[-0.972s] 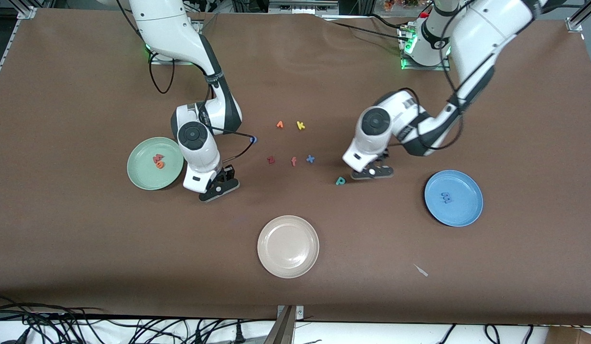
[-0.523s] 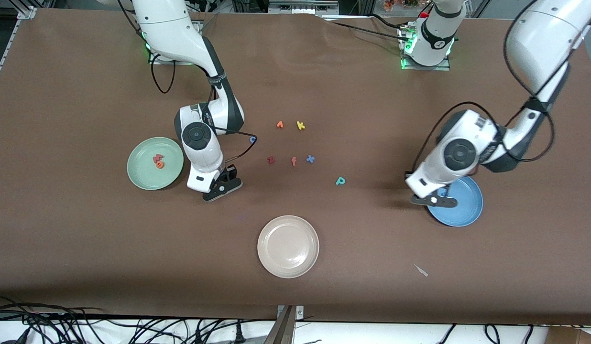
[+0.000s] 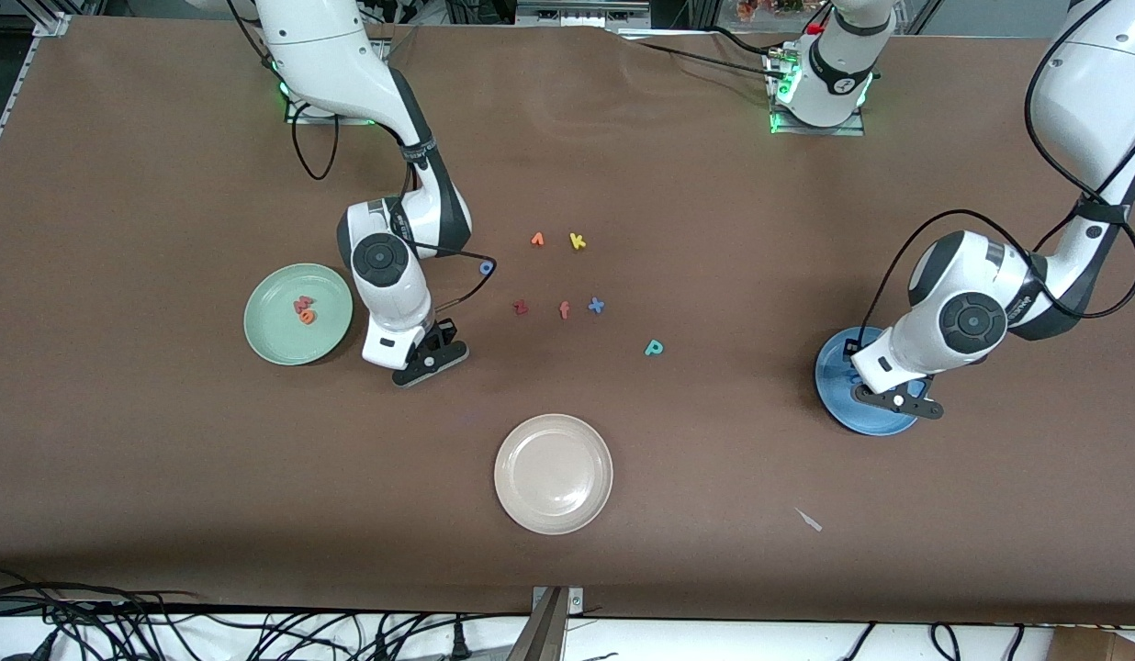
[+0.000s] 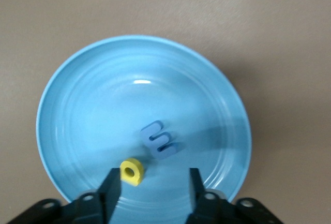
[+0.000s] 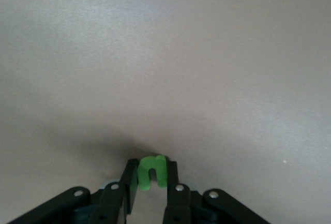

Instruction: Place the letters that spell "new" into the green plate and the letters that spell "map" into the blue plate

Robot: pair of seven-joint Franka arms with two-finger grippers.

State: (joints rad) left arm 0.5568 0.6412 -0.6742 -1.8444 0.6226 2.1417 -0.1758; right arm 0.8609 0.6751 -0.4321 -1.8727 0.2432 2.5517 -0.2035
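My left gripper (image 3: 894, 397) (image 4: 153, 175) hangs open over the blue plate (image 3: 834, 404) (image 4: 62, 94). The yellow a (image 4: 132, 172) sits in the plate against one finger, and the blue m (image 4: 159, 140) lies nearby in the same plate. The teal p (image 3: 654, 347) lies on the table toward the middle. My right gripper (image 3: 430, 358) (image 5: 151, 169) is low over the table beside the green plate (image 3: 264, 332), shut on the green n (image 5: 152, 168). The salmon w (image 3: 302, 303) and the orange e (image 3: 307, 318) lie in the green plate.
A beige-white plate (image 3: 531, 500) sits nearer the front camera at mid-table. Loose letters lie in the middle: an orange one (image 3: 537, 240), a yellow k (image 3: 578, 241), a dark red one (image 3: 521, 308), a coral f (image 3: 564, 310) and a blue x (image 3: 596, 306).
My left arm swung from beside the teal p to over the blue plate and opened, letting the yellow a go. My right gripper shut on the green n, hardly shifting.
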